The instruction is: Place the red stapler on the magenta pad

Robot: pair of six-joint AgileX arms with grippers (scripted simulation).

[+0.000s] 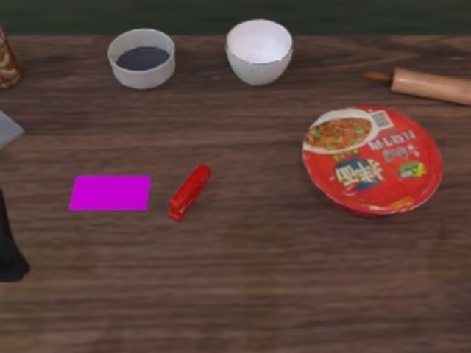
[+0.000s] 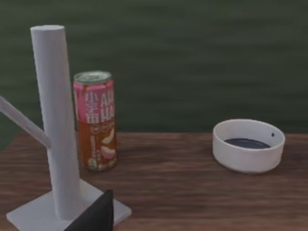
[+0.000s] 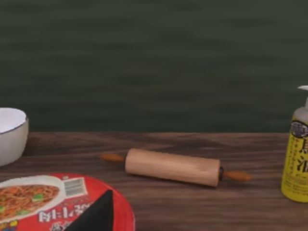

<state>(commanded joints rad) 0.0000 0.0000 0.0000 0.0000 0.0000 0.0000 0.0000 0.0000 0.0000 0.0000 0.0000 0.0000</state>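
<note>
Stapler [image 1: 190, 192] lying tilted on bare table [image 1: 250, 279], just right of pad [image 1: 110, 193], untouched. Left gripper [image 1: 9, 250] waiting well apart at left edge; jaw opening impossible to tell.

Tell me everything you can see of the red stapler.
The red stapler is small, narrow and glossy bright red, plastic-looking, with a darker seam along its length. It lies flat on the wooden table, angled diagonally, just right of the magenta pad with a small gap between them. Nothing but the table touches it; no gripper is near. Only the top view shows it.
</note>
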